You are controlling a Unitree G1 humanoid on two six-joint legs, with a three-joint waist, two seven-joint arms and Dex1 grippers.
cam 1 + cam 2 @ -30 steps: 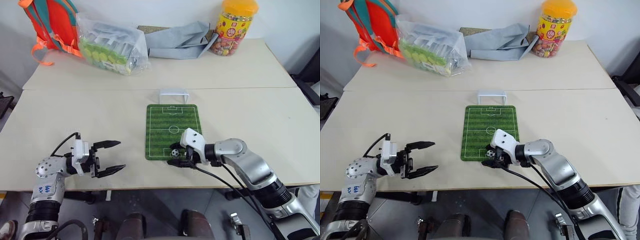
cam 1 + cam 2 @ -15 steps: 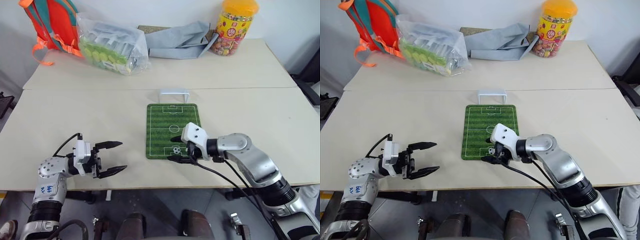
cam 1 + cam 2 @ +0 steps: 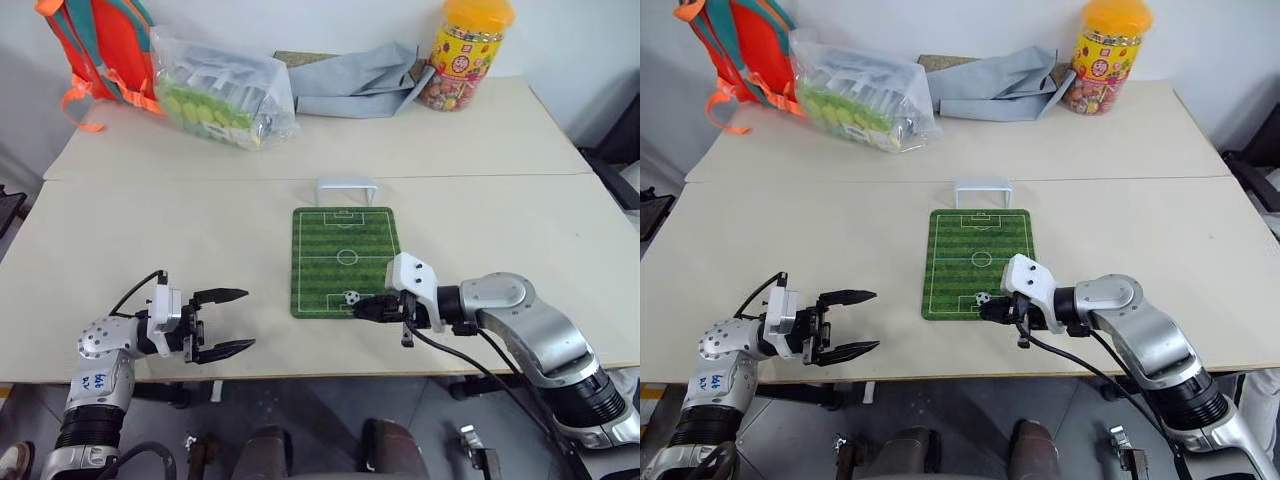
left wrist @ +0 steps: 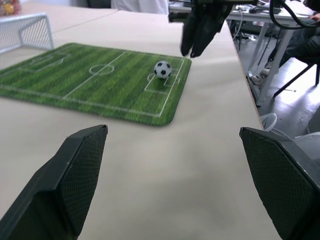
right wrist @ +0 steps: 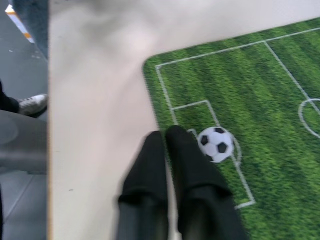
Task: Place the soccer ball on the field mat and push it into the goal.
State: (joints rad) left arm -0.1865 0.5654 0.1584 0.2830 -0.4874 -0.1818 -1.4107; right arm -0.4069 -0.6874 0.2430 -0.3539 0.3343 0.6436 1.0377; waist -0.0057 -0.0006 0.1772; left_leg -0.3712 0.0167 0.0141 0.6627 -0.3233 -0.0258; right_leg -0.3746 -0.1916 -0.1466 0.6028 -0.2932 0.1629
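Note:
The soccer ball [image 3: 351,297] lies free on the field mat [image 3: 345,250], in the small box near the mat's front edge. Just in front and right of the ball, my right gripper [image 3: 362,308] is shut with nothing in it, its fingertips [image 5: 164,137] over the mat's front right corner, a little short of the ball [image 5: 216,143]. The white goal [image 3: 347,187] stands at the mat's far edge. My left gripper [image 3: 243,320] hangs open and empty over the table's front left, pointing toward the mat.
At the back of the table are an orange backpack [image 3: 100,50], a clear plastic bag of green items [image 3: 225,90], a grey cloth [image 3: 355,80] and a candy jar [image 3: 468,50]. The table's front edge runs just below both grippers.
My right gripper, open around the ball before, has drawn back to the right and shut. The ball stays on the mat. The left gripper has moved slightly.

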